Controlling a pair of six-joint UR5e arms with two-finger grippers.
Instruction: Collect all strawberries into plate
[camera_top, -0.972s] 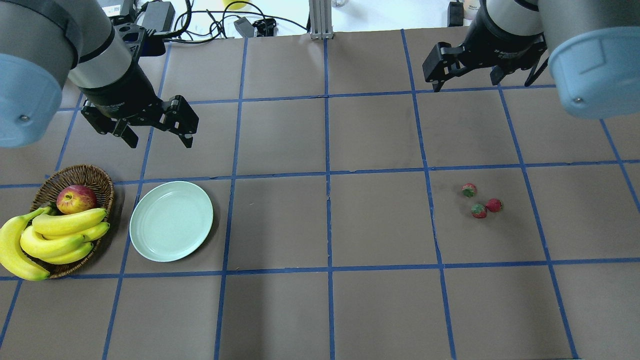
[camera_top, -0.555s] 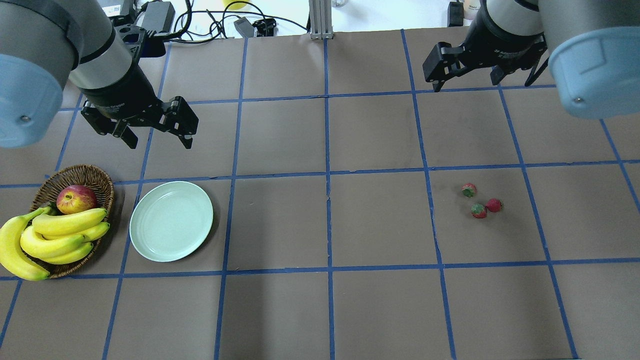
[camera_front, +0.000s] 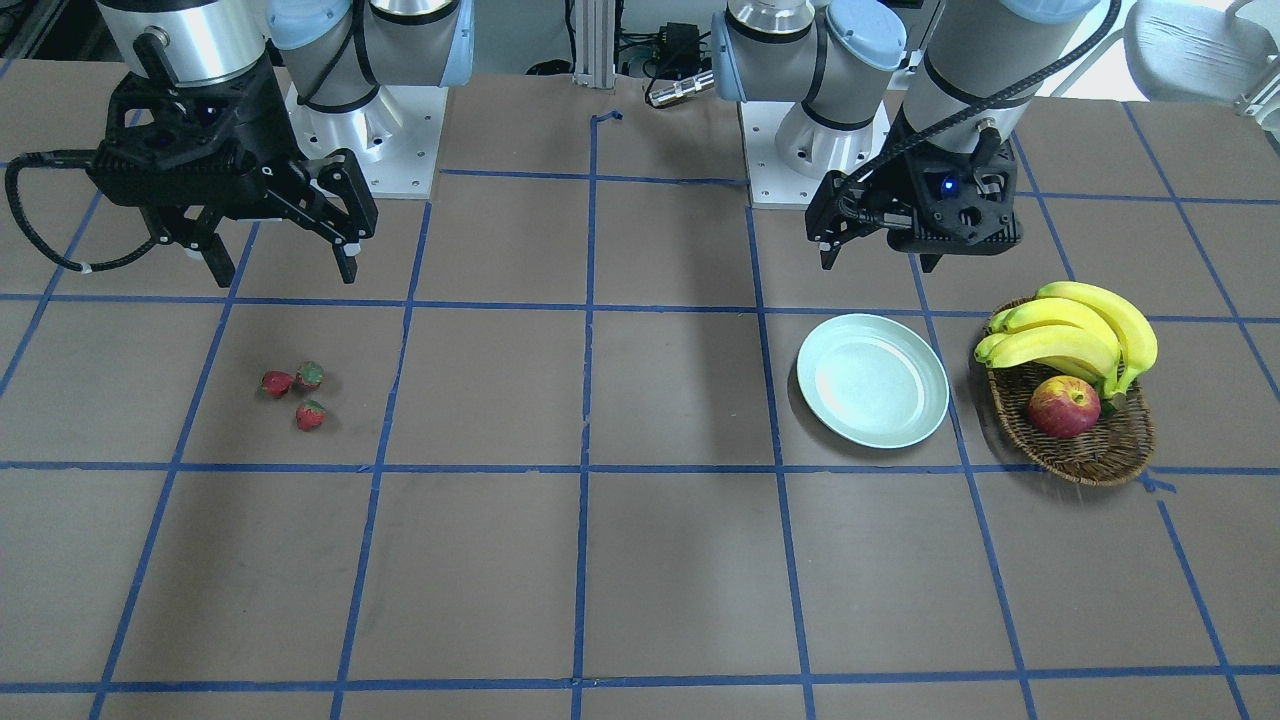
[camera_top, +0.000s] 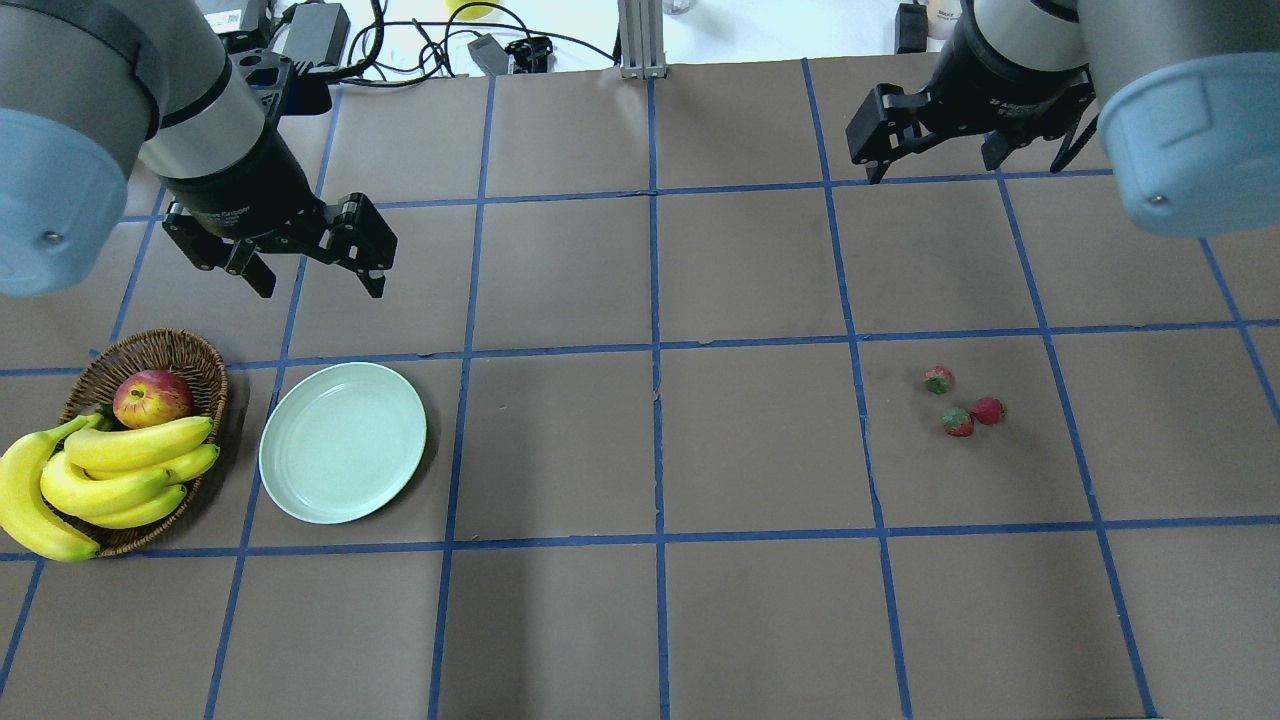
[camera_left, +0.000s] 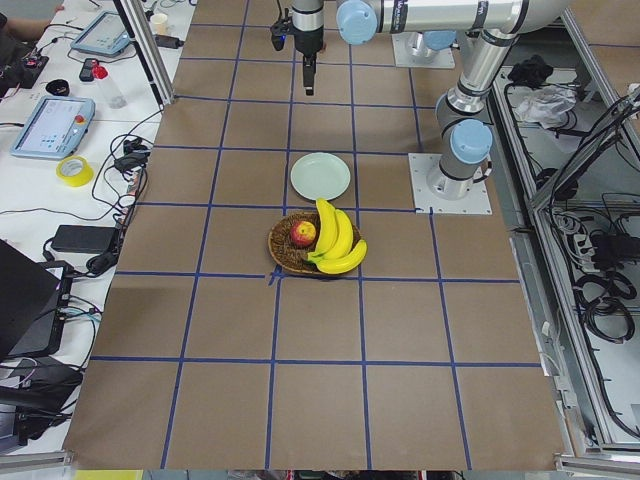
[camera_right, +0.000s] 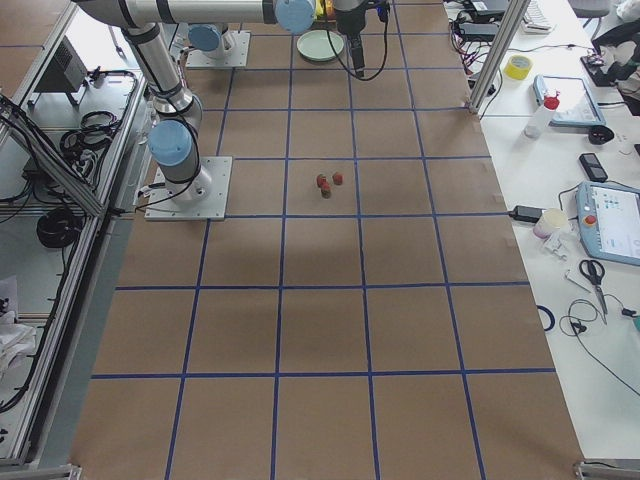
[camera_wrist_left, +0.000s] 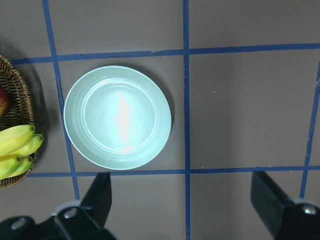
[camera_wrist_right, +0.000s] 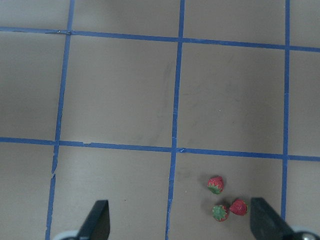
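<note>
Three small red, green-topped strawberries (camera_top: 957, 422) cluster toward the brown table's (camera_top: 760, 620) right edge, well apart from the round mint-green plate (camera_top: 342, 442) near its left edge. The left gripper (camera_top: 320, 288) and right gripper (camera_front: 285, 278) hover, fingers spread.

Brown paper covers the counter (camera_top: 760, 270), ruled into squares by blue tape (camera_top: 655, 400). At one long edge an aluminium post (camera_top: 637, 40) stands near a black power brick (camera_top: 316, 33). Beyond that edge, a white bench (camera_right: 505, 170) carries a yellow tape roll (camera_right: 518, 67), scissors (camera_right: 592, 275) and a tablet (camera_right: 612, 222). The light is even.
</note>
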